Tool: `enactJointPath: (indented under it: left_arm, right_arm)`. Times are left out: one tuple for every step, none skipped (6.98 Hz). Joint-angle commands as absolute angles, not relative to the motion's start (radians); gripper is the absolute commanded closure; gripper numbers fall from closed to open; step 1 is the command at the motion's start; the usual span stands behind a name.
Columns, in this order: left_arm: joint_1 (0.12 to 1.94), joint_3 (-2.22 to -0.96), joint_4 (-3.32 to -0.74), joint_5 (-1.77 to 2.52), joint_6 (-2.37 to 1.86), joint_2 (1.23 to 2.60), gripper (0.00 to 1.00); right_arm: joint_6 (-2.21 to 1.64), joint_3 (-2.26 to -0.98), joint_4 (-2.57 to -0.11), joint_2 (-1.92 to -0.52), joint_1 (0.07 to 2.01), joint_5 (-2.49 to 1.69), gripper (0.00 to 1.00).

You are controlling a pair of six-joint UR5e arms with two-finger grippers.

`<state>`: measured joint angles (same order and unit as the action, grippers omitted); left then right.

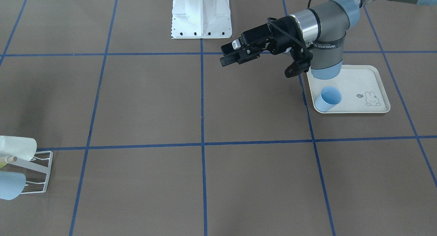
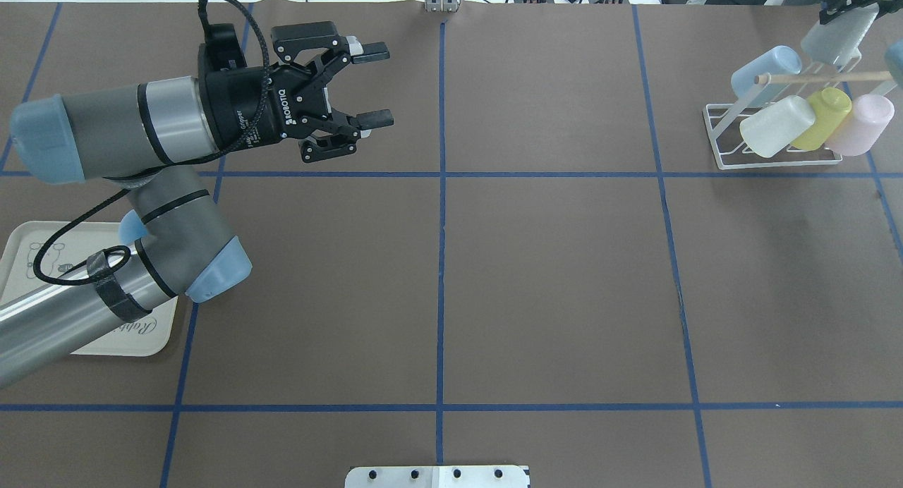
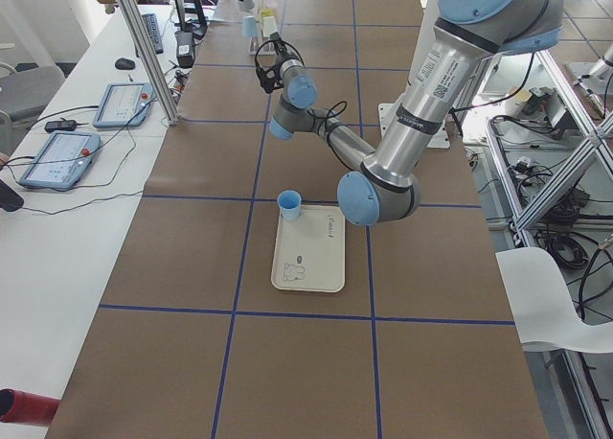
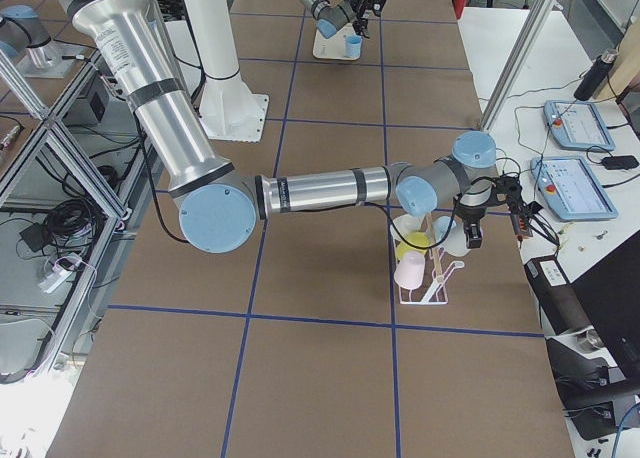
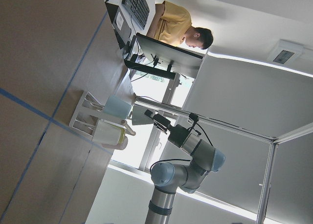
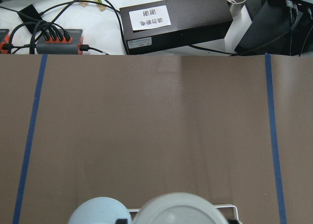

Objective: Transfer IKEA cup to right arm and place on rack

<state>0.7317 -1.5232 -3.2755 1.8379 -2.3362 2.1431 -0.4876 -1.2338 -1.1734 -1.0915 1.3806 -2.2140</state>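
While my left gripper (image 2: 372, 84) hangs wide open and empty at upper left, the cup (image 2: 839, 40) sits at the rack (image 2: 776, 164), upper right, by my right gripper (image 2: 850, 1), closure indeterminable; I judge it light, stiff, slick, best held across its wall.

Two arms (image 2: 162, 121), one rack (image 2: 716, 141), one tray (image 1: 358, 75), at least six cups (image 1: 328, 99)

Right tool (image 2: 850, 5) is basically chopped off by the overhead view's top corner, so its grip on the pale cup (image 2: 839, 37) can't be judged. Rack (image 1: 49, 171) runs off the front view's left edge. Left arm (image 2: 77, 308) covers most of the tray (image 2: 17, 238).
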Motion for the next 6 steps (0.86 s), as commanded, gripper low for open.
enactJointPath:
  left_arm:
    - [0.732,-1.523,-3.275,1.838,-2.336,2.145,0.16]
    - [0.733,-1.523,-3.275,1.838,-2.336,2.143,0.16]
    - [0.733,-1.523,-3.275,1.838,-2.336,2.144,0.16]
    - [0.733,-1.523,-3.275,1.839,-2.336,2.145,0.16]
    - [0.733,-1.523,-3.274,1.839,-2.336,2.149,0.16]
    - [0.733,-1.525,-3.274,1.839,-2.336,2.149,0.16]
  right_arm:
    - [-0.486,-1.232,-1.172,-1.092,1.374,-2.214,1.00]
    - [-0.486,-1.232,-1.169,-1.100,1.373,-2.212,1.00]
    - [-0.485,-1.232,-1.166,-1.109,1.373,-2.212,1.00]
    - [-0.485,-1.233,-1.166,-1.112,1.373,-2.212,1.00]
    - [-0.485,-1.232,-1.166,-1.114,1.370,-2.207,1.00]
    - [-0.485,-1.232,-1.166,-1.114,1.367,-2.203,1.00]
